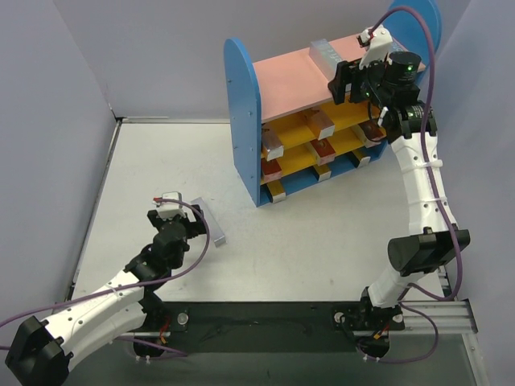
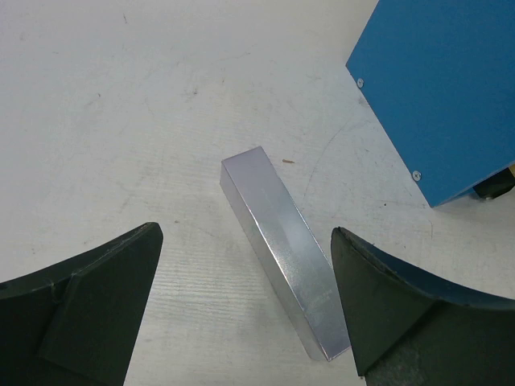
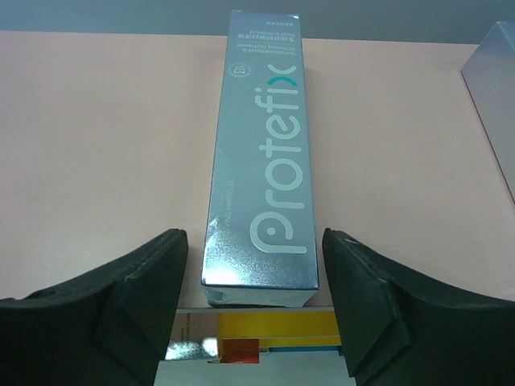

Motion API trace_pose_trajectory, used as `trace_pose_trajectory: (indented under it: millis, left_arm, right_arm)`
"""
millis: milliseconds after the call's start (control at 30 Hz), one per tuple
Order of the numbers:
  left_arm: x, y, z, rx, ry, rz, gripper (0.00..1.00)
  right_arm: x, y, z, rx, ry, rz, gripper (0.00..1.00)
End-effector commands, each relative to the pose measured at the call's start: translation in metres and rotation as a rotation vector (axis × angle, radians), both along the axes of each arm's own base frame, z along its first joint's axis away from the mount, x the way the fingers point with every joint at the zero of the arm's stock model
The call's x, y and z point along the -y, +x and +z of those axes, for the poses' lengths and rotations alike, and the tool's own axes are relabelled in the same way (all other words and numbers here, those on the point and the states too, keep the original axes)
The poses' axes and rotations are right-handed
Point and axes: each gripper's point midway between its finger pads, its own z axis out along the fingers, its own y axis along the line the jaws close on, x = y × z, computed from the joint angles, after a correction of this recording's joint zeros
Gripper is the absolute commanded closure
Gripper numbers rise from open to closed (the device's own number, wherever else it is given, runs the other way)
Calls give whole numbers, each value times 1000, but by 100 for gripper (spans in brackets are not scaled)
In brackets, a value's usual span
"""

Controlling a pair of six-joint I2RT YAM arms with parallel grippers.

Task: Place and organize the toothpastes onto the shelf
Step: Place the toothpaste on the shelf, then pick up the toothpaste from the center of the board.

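Observation:
The shelf [image 1: 242, 104] stands at the back right, with blue side panels and a pink top board [image 1: 286, 84]. A silver-grey Protefix toothpaste box [image 3: 265, 161] lies on the pink top board [image 3: 105, 145]. My right gripper [image 3: 255, 237] is open, its fingers either side of that box's near end and apart from it; it also shows in the top view [image 1: 342, 83]. Another silver toothpaste box [image 2: 282, 241] lies flat on the white table. My left gripper [image 2: 245, 233] is open above it and holds nothing; it also shows in the top view [image 1: 173, 211].
Several silver and red boxes [image 1: 320, 122] lie on the yellow boards and the blue base. A second silver box [image 3: 495, 96] lies at the right of the pink top. The shelf's blue side panel [image 2: 438, 88] stands right of the table box. Grey walls close the table.

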Motion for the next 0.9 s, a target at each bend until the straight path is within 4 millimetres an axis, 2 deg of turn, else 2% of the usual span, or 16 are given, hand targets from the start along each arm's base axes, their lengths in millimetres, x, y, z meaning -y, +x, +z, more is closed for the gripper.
trace_pose_trajectory:
  millis: [0,233,267,300,367,433,467,500,567,600,667,700,733,800,833,867]
  left_arm:
    - [1,6,21,31,-52,29,3]
    - [-4,7,24,-34,-80,90,3]
    - [-6,6,21,-59,-85,108,3]
    - [-4,9,30,-58,-102,117,3]
    - [-6,11,23,-113,-95,148,3]
    - [-2,18,26,-148,-93,167,4]
    - [-3,17,22,-184,-89,177,3]
    - [-1,19,21,-207,-89,183,3]
    - [1,25,16,-275,-94,211,3]
    - [2,28,12,-300,-90,217,3]
    - [2,37,7,-359,-79,241,3]
    - [3,40,6,-381,-83,247,3]
    - [8,47,3,-406,-78,248,3]
    - [8,52,-3,-451,-69,258,3]
    - [10,54,-14,-490,-57,262,3]
    - [10,58,-12,-501,-64,266,3]
  right_arm:
    - [2,-20,33,75,17,10,27]
    - [5,-50,53,114,41,8,8]
    - [7,-59,54,115,45,1,5]
    - [8,-65,54,114,53,-3,4]
    - [13,-84,59,131,66,-25,1]
    - [16,-93,40,88,83,-43,0]
    - [19,-107,45,107,92,-54,0]
    - [20,-109,24,61,97,-63,0]
    - [24,-131,23,68,124,-86,0]
    - [26,-133,-2,17,121,-97,0]
    - [31,-155,-8,20,152,-127,0]
    - [32,-159,-33,-25,150,-140,0]
    - [35,-174,-34,-12,164,-150,0]
    - [40,-185,-50,-33,194,-187,0]
    - [43,-196,-69,-53,199,-200,0]
    - [44,-202,-76,-63,221,-214,0]
